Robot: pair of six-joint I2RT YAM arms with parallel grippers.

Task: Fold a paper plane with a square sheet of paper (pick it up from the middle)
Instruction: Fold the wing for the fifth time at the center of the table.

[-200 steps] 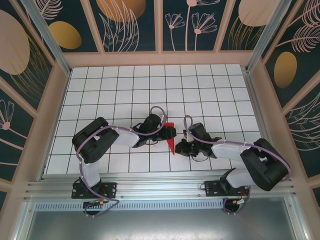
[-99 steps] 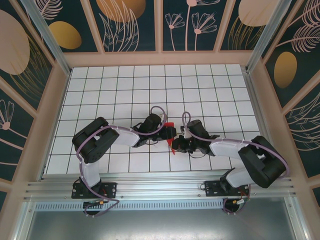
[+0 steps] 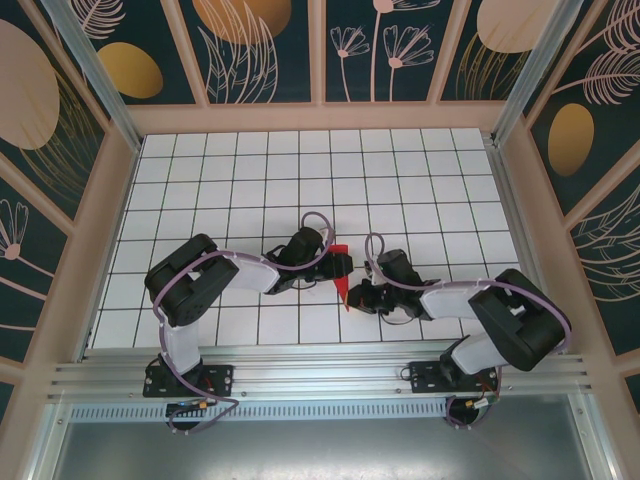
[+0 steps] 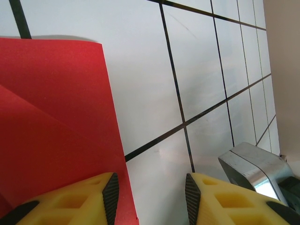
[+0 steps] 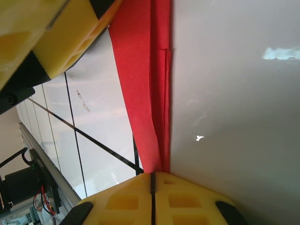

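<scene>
Drawn back slightly toward the near edge, with the right gripper (image 3: 357,296) closed on itself at the near tip of the red paper plane (image 3: 343,288) mid-table, and the left gripper (image 3: 338,264) parted, pressing its far part flat, so probably sharpening the crease.

Paper (image 3: 342,272) lies on the table (image 3: 300,180), mid-width, in the near rows, narrow end toward the bases. Left gripper (image 3: 344,264) sits over the paper's left side, about mid-length. Left wrist view: one finger (image 4: 70,204) over the paper, the other over bare table right of the paper's edge. Right gripper (image 3: 358,296) is just right of the near tip. Right wrist view: the tip meets the fingertips (image 5: 126,199).
</scene>
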